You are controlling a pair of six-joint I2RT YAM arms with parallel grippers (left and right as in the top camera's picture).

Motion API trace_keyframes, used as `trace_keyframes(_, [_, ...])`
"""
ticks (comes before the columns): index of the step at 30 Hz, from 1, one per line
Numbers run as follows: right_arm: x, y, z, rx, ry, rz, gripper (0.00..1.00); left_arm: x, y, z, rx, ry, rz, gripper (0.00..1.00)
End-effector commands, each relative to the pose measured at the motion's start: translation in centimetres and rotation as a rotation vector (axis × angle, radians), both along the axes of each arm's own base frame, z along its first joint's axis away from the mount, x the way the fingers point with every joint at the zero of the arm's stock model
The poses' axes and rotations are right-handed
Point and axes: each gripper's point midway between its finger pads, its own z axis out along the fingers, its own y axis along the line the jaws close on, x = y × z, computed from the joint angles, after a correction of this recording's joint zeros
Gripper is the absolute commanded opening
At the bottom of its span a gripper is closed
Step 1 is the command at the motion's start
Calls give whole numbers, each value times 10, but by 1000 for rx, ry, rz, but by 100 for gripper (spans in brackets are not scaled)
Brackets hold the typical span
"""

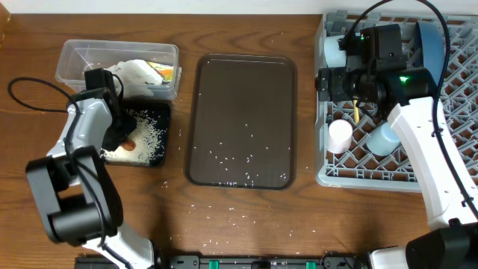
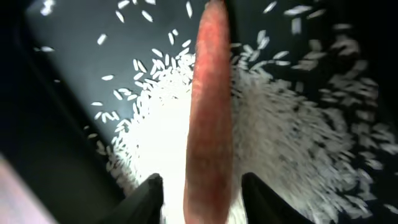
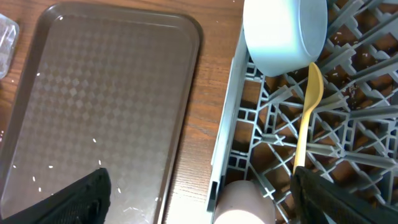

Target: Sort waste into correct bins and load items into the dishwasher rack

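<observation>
The left gripper (image 2: 202,191) is hanging partly open around one thin orange carrot (image 2: 210,112) that is lying on loose white rice grains (image 2: 161,143) in the shallow black rectangular tray (image 2: 68,59). Its fingers are clear of the carrot. The right gripper (image 3: 206,198) is gaping wide over the large grey plastic lattice rack (image 1: 455,97), which is holding two cups — one small pink cup (image 1: 340,136), one small light-blue cup (image 1: 382,140) — and one yellow plastic spoon (image 3: 308,118).

The dishwasher rack (image 1: 459,82) runs off the overhead view's right edge; inside it the right gripper (image 1: 347,86) covers most of the yellow spoon (image 1: 357,112). At the rack's left wall the right wrist frame cuts the pink cup (image 3: 242,202) at the bottom and the bowl (image 3: 286,31) at the top. Left of the rack the left gripper (image 1: 116,133) hides most of the carrot (image 2: 210,112), blurred and cut at both ends in the left wrist view.
</observation>
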Motion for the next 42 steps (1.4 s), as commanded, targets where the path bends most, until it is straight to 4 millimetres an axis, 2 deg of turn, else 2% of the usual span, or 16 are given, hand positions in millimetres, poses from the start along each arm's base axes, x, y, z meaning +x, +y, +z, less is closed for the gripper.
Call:
trace_keyframes(1, [0,-4,8,-4,-22,-8,98,20,7,73,68,-176,-46,51])
trace_keyframes(3, [-2,-7,20,-10,-50,-15,99,17,6,102,91,-241,-57,67])
trace_keyframes(4, [-4,-11,29,-24,-70,-28,99,14,5,114,98,-268,-56,80])
trace_keyframes(5, [-8,-16,40,-39,-95,-43,99,9,4,127,105,-295,-54,83])
trace_keyframes(9, [-32,-38,91,-102,-203,-113,99,-1,1,167,138,-406,-52,87])
trace_keyframes(12, [-56,-48,126,-104,-294,-139,99,-6,0,185,153,-456,-52,88])
trace_keyframes(17, [-93,-53,169,-69,-423,-145,99,-10,-1,195,162,-486,-51,93])
trace_keyframes(21, [-114,-57,189,-52,-493,-151,99,-9,-1,194,160,-482,-51,93])
trace_keyframes(26, [-134,-60,202,-41,-536,-154,99,-9,-1,194,160,-482,-51,94])
trace_keyframes(32, [-152,-65,194,-56,-505,-156,99,-9,-1,194,160,-481,-51,95])
trace_keyframes(36, [-151,-86,187,-116,-529,-238,99,-9,-1,194,160,-481,-51,95])
trace_keyframes(39, [-148,-79,183,-139,-632,-137,99,-9,-1,194,160,-481,-51,96])
trace_keyframes(42, [-152,-62,166,-171,-746,44,99,-9,-1,194,160,-481,-51,96])
